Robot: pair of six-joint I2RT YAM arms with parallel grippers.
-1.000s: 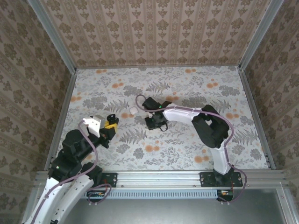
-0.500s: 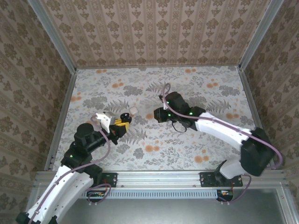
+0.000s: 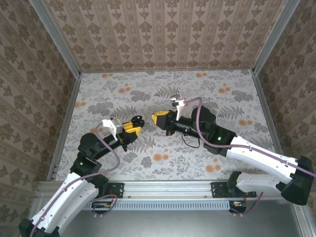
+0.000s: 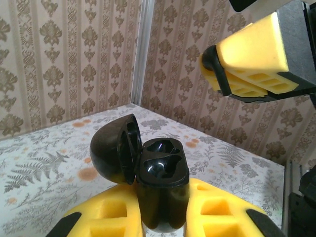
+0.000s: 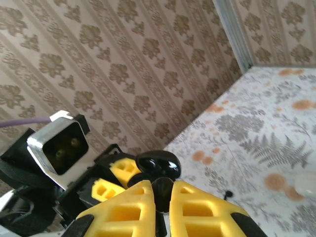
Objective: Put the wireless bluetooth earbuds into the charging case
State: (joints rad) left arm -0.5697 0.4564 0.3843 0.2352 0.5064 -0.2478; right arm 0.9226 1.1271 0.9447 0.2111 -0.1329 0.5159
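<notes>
Both hands are lifted over the middle of the desk (image 3: pixel 197 153), a bit toward its left edge, tips facing each other.

Left hand (image 3: pixel 133 124): closed tight on the charging case (image 4: pixel 160 182), fingers clamping the lower body from both sides. The case is black and glossy. Its lid (image 4: pixel 113 153) is swung open and stands up on the side away from the right hand. Both wells (image 4: pixel 160 158) look empty, with the mouth facing up and out past the left fingertips.

Right hand (image 3: pixel 154 117): fingers nearly together, pinching a small dark piece at the tips, probably an earbud (image 5: pixel 161 190). It is too small to make out which way it is turned. No second earbud can be made out.

Key relation: the case lies just off the right hand's tips, toward the desk's left edge. The two are near but apart. The case's long axis runs along the left fingers, aimed roughly at the right hand. The open lid is on the far side of the mouth, so the approach from the right looks unblocked. The right hand has the earbud, so the insertion falls to it while the left hand only needs to hold steady.

Judgement: the right hand needs a short advance and a tilt so the earbud's stem meets a well.

Room: open desk on every side, and the walls and all four edges are well away. A blurred pale thing (image 5: pixel 302 185) lies on the desk below; can't tell what it is.
</notes>
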